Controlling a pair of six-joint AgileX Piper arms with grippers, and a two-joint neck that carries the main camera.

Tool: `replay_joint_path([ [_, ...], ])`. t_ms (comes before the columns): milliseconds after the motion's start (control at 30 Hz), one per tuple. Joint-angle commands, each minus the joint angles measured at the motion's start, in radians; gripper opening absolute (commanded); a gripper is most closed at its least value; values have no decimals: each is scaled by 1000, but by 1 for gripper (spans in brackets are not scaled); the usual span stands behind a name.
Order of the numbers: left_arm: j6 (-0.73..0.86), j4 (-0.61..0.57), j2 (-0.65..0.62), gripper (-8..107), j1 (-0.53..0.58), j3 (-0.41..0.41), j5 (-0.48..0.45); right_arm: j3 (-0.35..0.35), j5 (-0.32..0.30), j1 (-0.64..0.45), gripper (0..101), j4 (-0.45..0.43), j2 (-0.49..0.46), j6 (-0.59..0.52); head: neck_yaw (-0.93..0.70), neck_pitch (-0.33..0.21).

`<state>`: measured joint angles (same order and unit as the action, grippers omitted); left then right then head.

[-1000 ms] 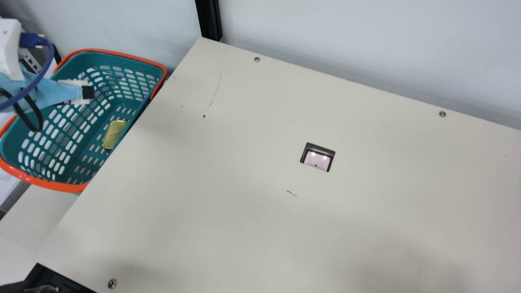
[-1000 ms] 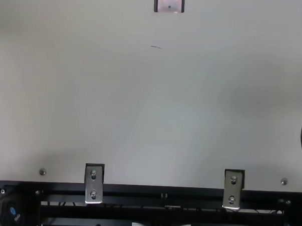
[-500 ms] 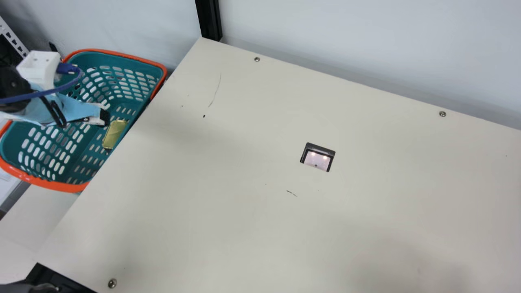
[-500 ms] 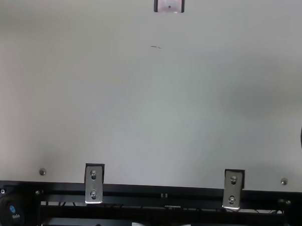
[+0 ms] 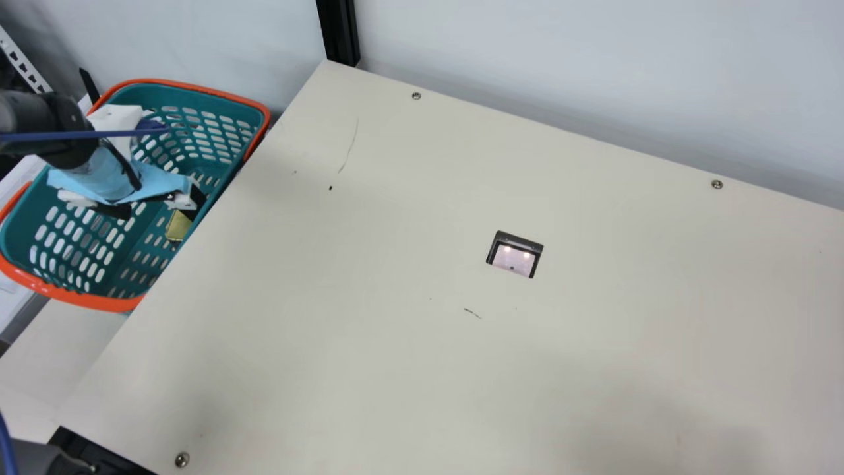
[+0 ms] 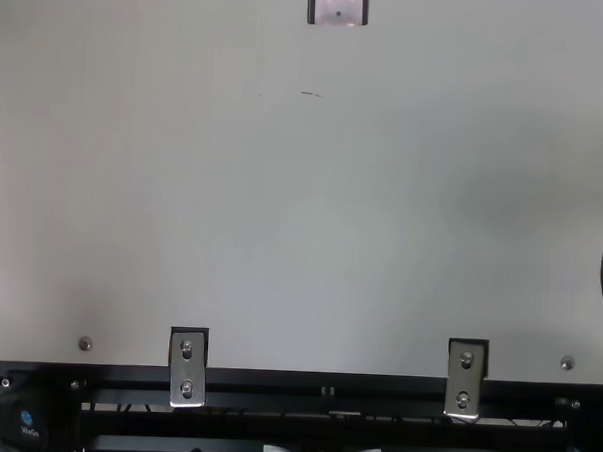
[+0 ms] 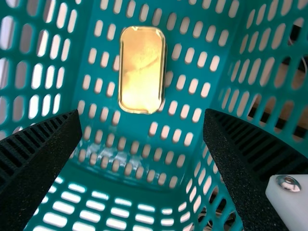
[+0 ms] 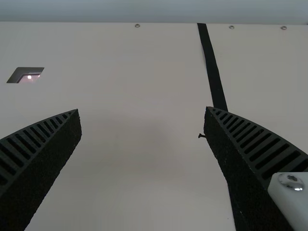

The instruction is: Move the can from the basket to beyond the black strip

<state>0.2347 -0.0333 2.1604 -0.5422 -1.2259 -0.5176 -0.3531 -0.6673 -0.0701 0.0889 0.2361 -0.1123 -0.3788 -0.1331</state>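
In the main view my left gripper [image 5: 161, 201] reaches down inside the teal basket [image 5: 86, 300], partly covering the gold can [image 5: 177, 226] on its floor. The left wrist view has this gripper [image 7: 142, 115] wide open over the basket floor [image 7: 144, 130], and the rectangular can [image 7: 141, 70] lies flat beyond the fingertips, untouched. My right gripper [image 8: 143, 109] is open above the table with nothing between its fingers. The black strip [image 8: 213, 67] runs across the tabletop, partly behind one finger of it in the right wrist view.
The basket hangs low beside the left edge of the cream table [image 5: 395, 198]. A rectangular cutout [image 5: 515, 254] lies in the tabletop. A black post [image 5: 339, 33] stands at the far left corner, and metal brackets [image 6: 187, 366] sit at the near edge.
My left gripper has moved rightward and down into the basket, nearer the can, and now hides part of it in the main view. The basket and can have stayed where they were.
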Motion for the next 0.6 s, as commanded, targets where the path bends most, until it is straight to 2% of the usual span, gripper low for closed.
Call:
replay_joint_path([
  [0, 2, -1, 58, 90, 2, -76, -28, 0, 0, 0, 101, 0, 0, 0, -12, -32],
  [300, -1, 8, 224, 90, 15, -279, -110, 0, 0, 0, 101, 0, 0, 0, -12, -32],
  [567, 8, 11, 342, 90, 13, -417, -160, 0, 0, 0, 101, 0, 0, 0, -12, -32],
])
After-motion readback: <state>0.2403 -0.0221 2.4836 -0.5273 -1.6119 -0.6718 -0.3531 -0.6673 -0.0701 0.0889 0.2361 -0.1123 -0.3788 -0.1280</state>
